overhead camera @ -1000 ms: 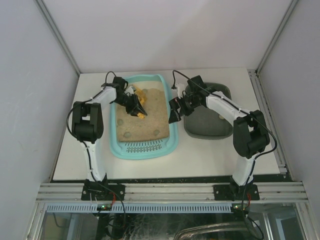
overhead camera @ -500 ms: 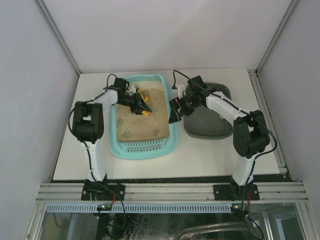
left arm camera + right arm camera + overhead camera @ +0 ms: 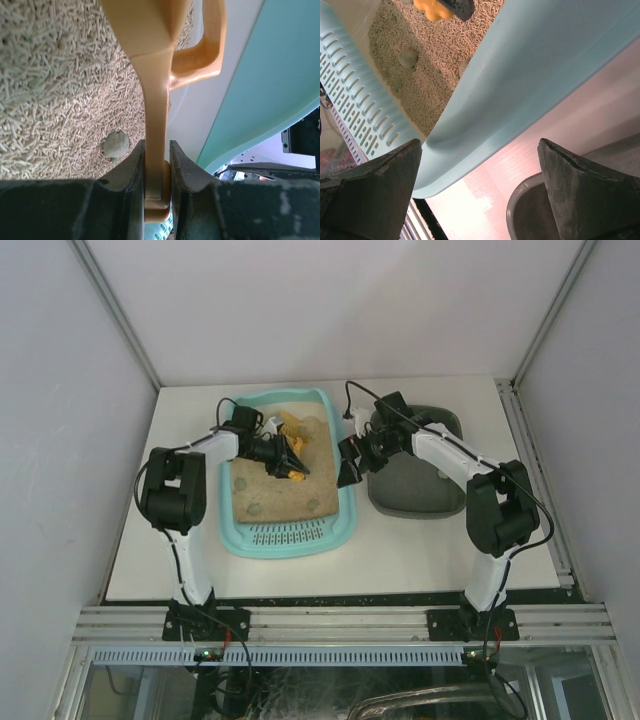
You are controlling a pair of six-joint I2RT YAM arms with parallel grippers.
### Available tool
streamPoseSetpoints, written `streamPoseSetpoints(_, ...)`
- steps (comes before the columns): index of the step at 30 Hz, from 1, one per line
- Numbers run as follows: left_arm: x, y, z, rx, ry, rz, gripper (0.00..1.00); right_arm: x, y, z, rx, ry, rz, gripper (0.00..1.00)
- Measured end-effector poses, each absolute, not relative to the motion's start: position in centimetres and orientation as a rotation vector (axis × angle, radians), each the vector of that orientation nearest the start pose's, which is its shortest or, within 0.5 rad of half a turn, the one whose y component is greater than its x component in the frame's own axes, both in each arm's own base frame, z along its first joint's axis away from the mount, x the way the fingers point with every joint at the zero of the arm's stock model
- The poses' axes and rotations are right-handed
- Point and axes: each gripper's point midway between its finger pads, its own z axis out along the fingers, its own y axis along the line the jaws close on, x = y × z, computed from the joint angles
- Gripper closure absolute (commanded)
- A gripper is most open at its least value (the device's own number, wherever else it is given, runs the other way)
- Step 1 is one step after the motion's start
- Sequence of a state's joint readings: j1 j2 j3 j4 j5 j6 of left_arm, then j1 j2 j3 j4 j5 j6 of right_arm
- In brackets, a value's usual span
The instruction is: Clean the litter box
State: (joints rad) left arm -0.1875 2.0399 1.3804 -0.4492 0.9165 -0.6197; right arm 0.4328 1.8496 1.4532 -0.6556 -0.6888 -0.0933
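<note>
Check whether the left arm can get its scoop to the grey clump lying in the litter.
Likely yes: the left fingers are shut on the scoop, and the clump lies uncovered on the litter close beside its handle, with nothing between.

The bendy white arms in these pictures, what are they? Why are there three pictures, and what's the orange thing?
They are two robot arms, each ending in a two-finger gripper. One picture looks down from above; the other two come from cameras on each wrist. On the table sit a turquoise litter box with litter and a grey tray. The left gripper is shut on an orange scoop over the litter, near a grey clump. The right gripper is open and empty, beside the box's right wall.
</note>
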Motion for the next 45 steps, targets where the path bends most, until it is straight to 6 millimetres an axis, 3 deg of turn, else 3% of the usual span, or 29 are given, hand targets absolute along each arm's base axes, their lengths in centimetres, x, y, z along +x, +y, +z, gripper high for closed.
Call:
streamPoseSetpoints(11,33.7,-21.9,9.5,-0.269,2.715,-1.466,1.0,32.3,27.6,12.0,-0.951,2.41,0.989,0.0)
streamPoseSetpoints(19,30.7,-21.1,13.6,-0.172,2.63,-1.434,1.0,32.3,26.5,12.4,-0.926,2.415,1.034,0.0)
streamPoseSetpoints(24,28.6,-20.7,15.9,-0.1,2.547,-1.431,1.0,33.1,24.2,14.0,-0.85,2.386,1.069,0.0)
streamPoseSetpoints(31,24.6,-20.7,19.3,-0.044,2.263,-1.527,1.0,35.3,19.9,15.8,-0.697,2.356,1.055,0.0)
streamPoseSetpoints(35,23.3,-20.7,21.2,-0.079,1.904,-1.658,1.0,35.5,18.1,16.6,-0.645,2.386,1.027,0.0)
streamPoseSetpoints(37,22.7,-20.6,22.0,-0.096,1.805,-1.735,1.0,34.9,17.7,17.0,-0.673,2.4,0.983,0.0)
streamPoseSetpoints(41,22.4,-21.4,24.5,-0.061,1.682,-1.863,1.0,31.5,18.0,18.0,-0.803,2.404,0.872,0.0)
streamPoseSetpoints(45,21.5,-23.4,24.3,-0.002,1.723,-1.926,1.0,27.0,16.9,17.8,-0.881,2.395,0.806,0.0)
